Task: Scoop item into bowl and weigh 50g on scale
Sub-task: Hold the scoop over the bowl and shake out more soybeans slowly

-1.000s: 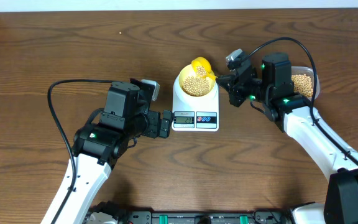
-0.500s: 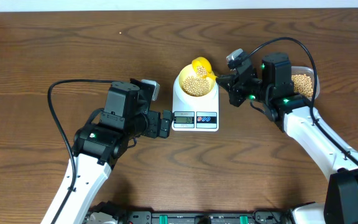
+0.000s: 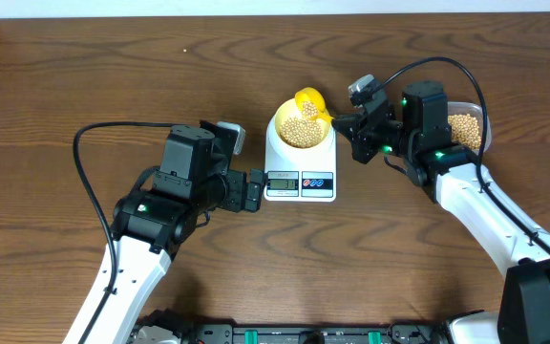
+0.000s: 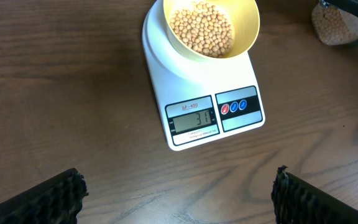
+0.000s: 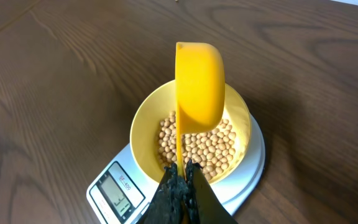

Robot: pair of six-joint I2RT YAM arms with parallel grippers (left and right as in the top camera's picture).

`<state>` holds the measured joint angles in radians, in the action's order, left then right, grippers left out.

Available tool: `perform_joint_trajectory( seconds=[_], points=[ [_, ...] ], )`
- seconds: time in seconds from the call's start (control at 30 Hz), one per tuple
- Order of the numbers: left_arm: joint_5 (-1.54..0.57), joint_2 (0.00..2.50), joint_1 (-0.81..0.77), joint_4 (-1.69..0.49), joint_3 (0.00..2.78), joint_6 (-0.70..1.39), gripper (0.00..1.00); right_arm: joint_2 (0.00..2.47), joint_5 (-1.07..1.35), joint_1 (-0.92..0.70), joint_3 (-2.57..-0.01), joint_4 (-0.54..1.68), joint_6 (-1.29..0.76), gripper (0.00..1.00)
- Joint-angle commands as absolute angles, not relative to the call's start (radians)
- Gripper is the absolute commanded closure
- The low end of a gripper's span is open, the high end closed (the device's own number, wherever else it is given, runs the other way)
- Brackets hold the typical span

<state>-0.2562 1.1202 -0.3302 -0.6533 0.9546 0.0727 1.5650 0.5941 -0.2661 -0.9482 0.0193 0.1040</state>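
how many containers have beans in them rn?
2. The bowl on the scale, and the clear tub off to the scale's right. The scoop is tipped over the bowl with some in it too.

Overhead: scale display too small to read. Tub half hidden behind right arm. Scoop handle lost under right gripper.

Left wrist: bowl far rim cut by top edge. Tub blurred, clipped at top-right corner. Left gripper fingers cut by bottom edge, only tips showing.

Right wrist: scoop's back to camera, inside unseen. Beans beneath it hidden. Display digits unreadable at this angle, scale front clipped at bottom.
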Motion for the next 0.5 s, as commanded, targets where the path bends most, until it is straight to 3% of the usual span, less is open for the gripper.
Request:
perform_joint_trajectory(
  seconds=[0.0,0.47],
  points=[
    [-0.249,1.116,-0.331,-0.653,0.952,0.056,0.02,1.571,0.597,-0.272,-0.946,0.019,0.082,0.99],
    [-0.249,1.116,-0.331,-0.653,0.952,0.056,0.02,1.571,0.597,-0.272,-0.946,-0.019,0.019,0.99]
  ],
)
